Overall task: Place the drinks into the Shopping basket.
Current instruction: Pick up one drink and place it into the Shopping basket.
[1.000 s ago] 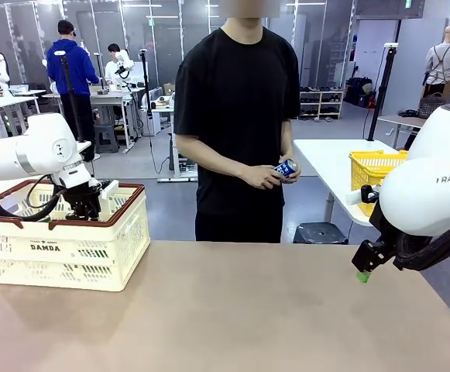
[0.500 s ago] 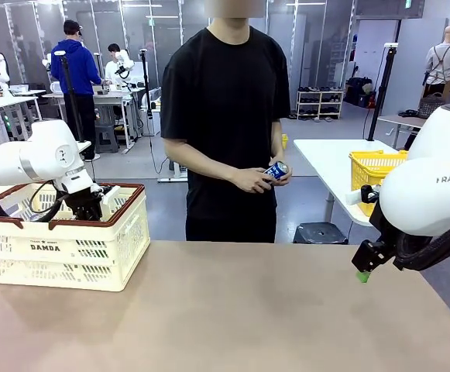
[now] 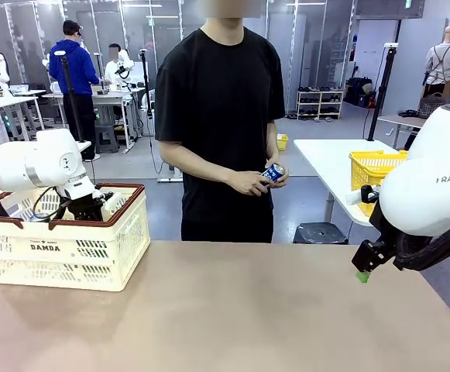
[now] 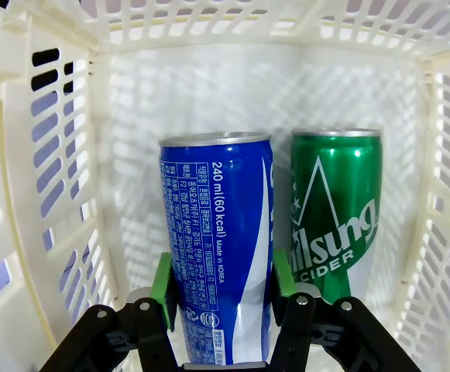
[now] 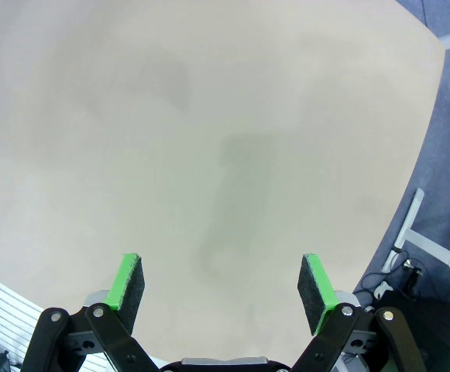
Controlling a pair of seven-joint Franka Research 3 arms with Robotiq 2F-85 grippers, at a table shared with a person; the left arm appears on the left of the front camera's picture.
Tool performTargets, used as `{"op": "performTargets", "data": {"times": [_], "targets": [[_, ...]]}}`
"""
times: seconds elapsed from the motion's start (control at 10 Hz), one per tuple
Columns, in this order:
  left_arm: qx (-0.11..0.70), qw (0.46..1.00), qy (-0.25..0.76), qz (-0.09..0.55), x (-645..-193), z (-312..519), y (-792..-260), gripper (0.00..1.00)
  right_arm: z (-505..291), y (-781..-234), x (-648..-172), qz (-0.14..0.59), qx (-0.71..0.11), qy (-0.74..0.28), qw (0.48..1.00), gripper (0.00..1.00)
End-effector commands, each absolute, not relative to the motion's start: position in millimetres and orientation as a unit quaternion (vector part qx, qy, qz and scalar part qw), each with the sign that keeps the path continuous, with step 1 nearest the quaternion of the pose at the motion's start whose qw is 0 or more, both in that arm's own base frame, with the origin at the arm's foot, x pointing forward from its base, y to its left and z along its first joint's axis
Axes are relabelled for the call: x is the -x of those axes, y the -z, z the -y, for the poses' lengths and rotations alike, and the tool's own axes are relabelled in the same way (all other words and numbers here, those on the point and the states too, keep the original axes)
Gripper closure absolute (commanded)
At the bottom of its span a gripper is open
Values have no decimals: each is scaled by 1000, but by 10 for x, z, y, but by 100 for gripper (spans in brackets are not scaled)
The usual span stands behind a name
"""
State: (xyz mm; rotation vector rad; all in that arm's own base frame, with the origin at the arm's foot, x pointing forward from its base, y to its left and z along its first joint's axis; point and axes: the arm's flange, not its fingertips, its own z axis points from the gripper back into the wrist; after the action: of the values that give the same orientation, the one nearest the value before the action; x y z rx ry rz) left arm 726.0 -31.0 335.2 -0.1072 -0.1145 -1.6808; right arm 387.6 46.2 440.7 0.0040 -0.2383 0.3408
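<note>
Left gripper (image 4: pixel 221 283): jaws clamped on the blue can (image 4: pixel 217 232), one green pad against each side. The can's near end is cut off by the bottom edge of the left wrist view. The green can (image 4: pixel 335 209) sits just beside it, both inside the Shopping basket (image 4: pixel 46 155); whether the held can rests on the lattice cannot be told. In the front view the basket rim hides the fingertips.

Right gripper (image 5: pixel 223 283): jaws spread wide, nothing between them, above bare table (image 5: pixel 209 116).

A person's hand (image 3: pixel 249 183) holds a second blue can (image 3: pixel 272 173), partly covered by fingers
</note>
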Motion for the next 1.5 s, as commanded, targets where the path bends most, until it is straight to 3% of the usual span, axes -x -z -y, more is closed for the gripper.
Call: {"op": "performTargets", "data": {"times": [0.0,0.7,1.1,1.4], "targets": [[39,668,742,43,-7323,314,-3354,44,-446,-4394,-3861,118,-1,-171,978,0],[60,662,746,24,-7275,299,-3103,44,-446,-4394,-3861,118,-1,-171,978,0],[72,654,752,40,-7194,303,-3159,4,-446,-4394,-3861,118,-1,-171,978,0],[65,658,748,48,-7132,268,-3235,0,-446,-4394,-3861,118,-1,-171,978,0]]}}
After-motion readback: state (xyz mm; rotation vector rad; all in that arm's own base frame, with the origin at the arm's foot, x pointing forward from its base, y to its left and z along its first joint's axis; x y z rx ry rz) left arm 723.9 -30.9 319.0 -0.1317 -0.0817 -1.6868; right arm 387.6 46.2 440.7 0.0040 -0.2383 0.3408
